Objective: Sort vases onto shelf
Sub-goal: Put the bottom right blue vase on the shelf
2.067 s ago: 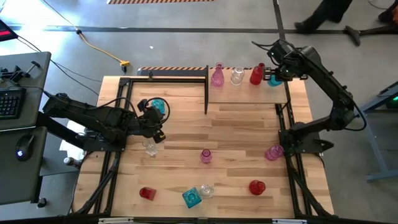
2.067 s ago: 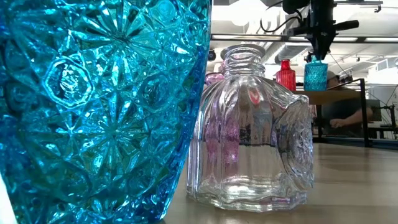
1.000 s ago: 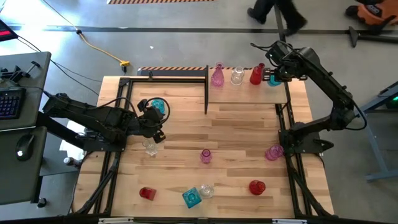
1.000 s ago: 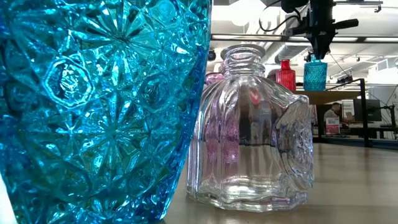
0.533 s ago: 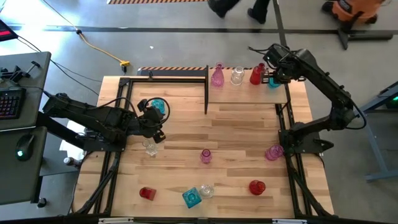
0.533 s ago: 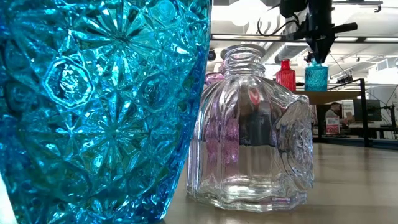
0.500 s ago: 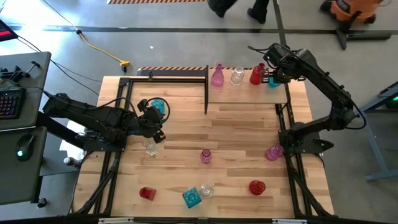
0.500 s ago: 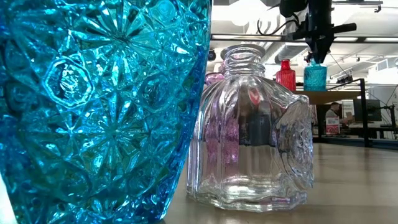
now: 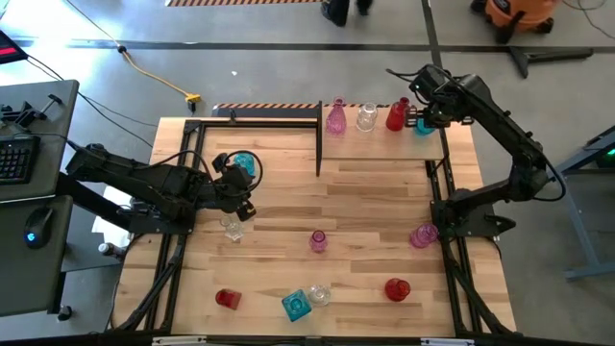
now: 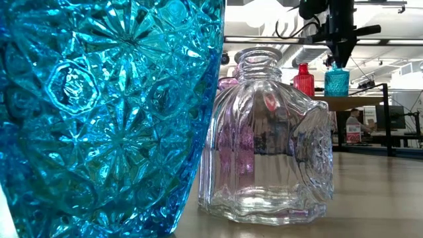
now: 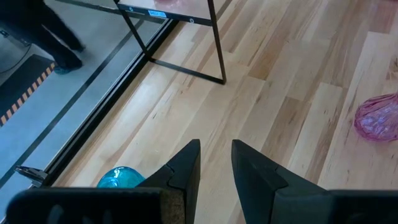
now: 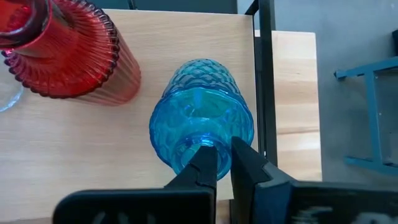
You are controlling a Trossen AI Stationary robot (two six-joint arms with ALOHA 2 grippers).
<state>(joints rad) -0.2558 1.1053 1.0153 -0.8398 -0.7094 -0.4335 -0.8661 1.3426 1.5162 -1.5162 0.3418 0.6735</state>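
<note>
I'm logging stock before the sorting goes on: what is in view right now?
shelf: one, light wood, far right corner of the table
pink vases: three; shelf, table middle, by the right arm's base
clear vases: three; shelf, beside the left gripper, near edge
red vases: three; shelf, near edge left and right
teal vases: three; shelf's right end, table's left, near edge
keyboard: one, black, side desk
left gripper: open, empty, over the table's left
right gripper: shut on the shelf's teal vase, at its rim
</note>
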